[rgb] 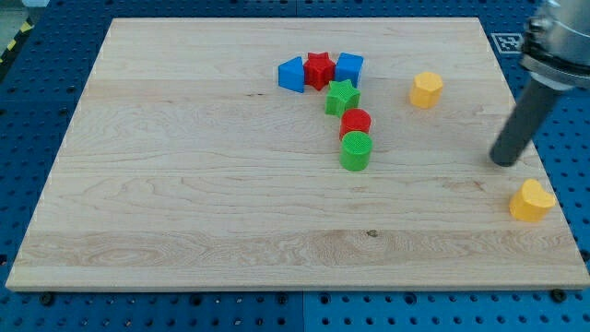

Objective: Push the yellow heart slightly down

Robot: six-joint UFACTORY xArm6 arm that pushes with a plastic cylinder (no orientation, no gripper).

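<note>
The yellow heart (532, 201) lies near the board's right edge, low in the view. My tip (504, 162) rests on the board just above and to the left of the heart, with a small gap between them. The dark rod rises from the tip toward the view's top right. A second yellow block (426, 89), roughly hexagonal, sits higher up, to the left of the rod.
A cluster stands at the upper middle: a blue block (292, 74), a red star (319, 69), a blue cube (348, 66), a green star (341, 97), a red cylinder (355, 121) and a green cylinder (355, 151). The wooden board (184, 203) lies on a blue pegboard.
</note>
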